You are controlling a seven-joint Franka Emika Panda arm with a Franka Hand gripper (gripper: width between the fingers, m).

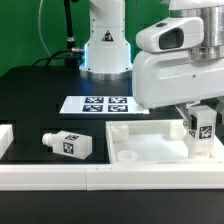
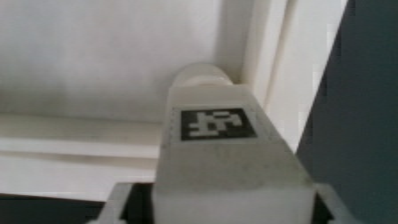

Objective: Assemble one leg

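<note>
My gripper (image 1: 202,125) is shut on a leg (image 1: 203,124), a white chunky peg with a black-and-white tag, and holds it upright over the right end of the large white square panel (image 1: 150,147). In the wrist view the held leg (image 2: 217,140) fills the middle, its tag facing the camera, its tip close to the panel's raised edge (image 2: 249,60). I cannot tell whether the leg touches the panel. A second leg (image 1: 68,144) lies on its side on the black table at the exterior view's left.
The marker board (image 1: 98,104) lies flat behind the panel. The arm's white base (image 1: 105,45) stands at the back. A white raised border (image 1: 60,178) runs along the front edge, with a white block (image 1: 5,138) at the far left.
</note>
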